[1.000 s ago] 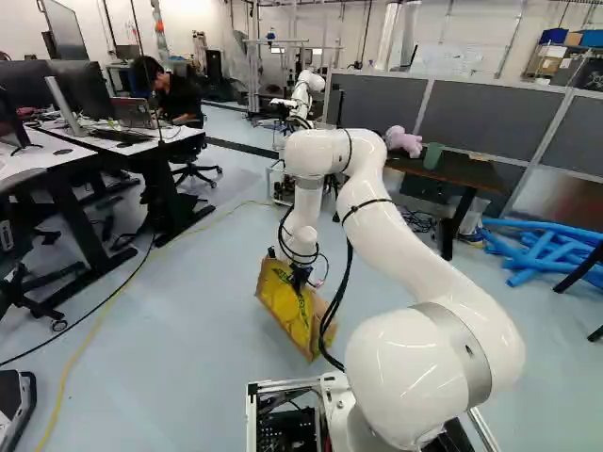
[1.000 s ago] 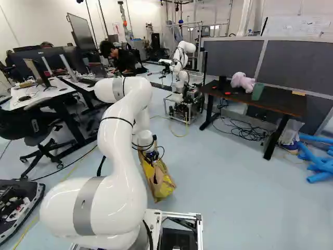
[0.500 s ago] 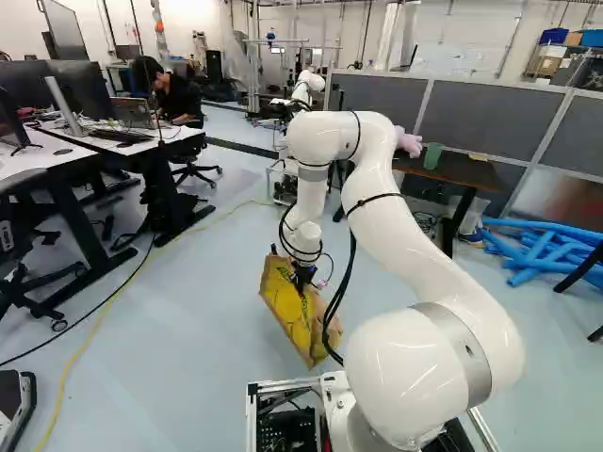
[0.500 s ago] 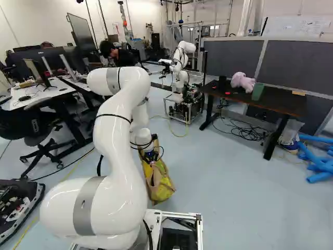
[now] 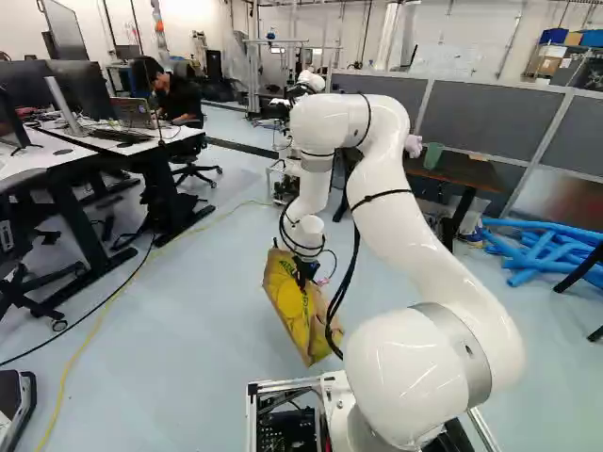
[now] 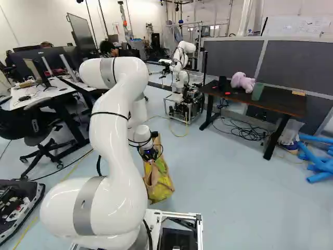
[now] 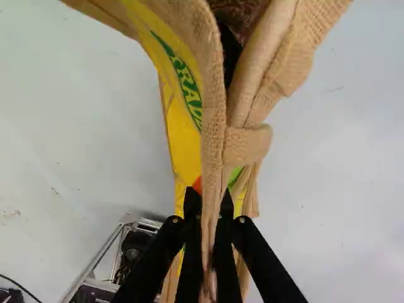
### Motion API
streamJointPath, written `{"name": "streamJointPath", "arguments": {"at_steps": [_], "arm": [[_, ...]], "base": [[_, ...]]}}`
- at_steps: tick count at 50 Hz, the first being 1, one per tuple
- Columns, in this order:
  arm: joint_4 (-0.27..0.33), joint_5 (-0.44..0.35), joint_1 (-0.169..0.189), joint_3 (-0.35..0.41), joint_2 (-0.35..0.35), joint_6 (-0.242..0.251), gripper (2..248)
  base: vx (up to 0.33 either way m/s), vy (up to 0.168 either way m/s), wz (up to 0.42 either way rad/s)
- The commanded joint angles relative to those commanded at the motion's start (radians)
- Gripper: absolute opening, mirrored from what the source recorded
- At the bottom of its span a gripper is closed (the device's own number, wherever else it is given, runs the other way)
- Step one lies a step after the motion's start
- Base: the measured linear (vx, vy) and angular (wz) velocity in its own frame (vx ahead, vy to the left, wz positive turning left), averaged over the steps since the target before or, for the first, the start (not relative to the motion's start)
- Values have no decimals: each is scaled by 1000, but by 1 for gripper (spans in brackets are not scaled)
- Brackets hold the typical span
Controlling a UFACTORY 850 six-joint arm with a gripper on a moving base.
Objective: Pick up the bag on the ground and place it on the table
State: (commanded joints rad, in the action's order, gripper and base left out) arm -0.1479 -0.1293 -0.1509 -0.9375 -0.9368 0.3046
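Note:
In the left base view my gripper is at the upper part of the tan and yellow bag, which hangs tilted below it. The right base view shows the gripper above the same bag. Seen from the wrist, both fingers of the gripper press the woven rim of the bag from two sides. I cannot tell whether the bag's bottom touches the floor. The dark table stands farther off at the right, bearing a pink plush toy and a green cup.
Another robot stands beyond the bag, left of the dark table. Cables lie under that table and blue tubes beside it. White desks and chairs are at the left. Grey partitions stand behind the table.
My arm's elbow has risen, leaning right in the left base view and left in the right one. The bag, held in the gripper, has shifted slightly with it. The base has not moved.

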Motion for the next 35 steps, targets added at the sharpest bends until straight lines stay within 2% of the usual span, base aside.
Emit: {"name": "streamJointPath", "arguments": {"at_steps": [35], "arm": [[-153, 26, -4, 121, 156, 0, 22]], "base": [[0, 0, 0]]}}
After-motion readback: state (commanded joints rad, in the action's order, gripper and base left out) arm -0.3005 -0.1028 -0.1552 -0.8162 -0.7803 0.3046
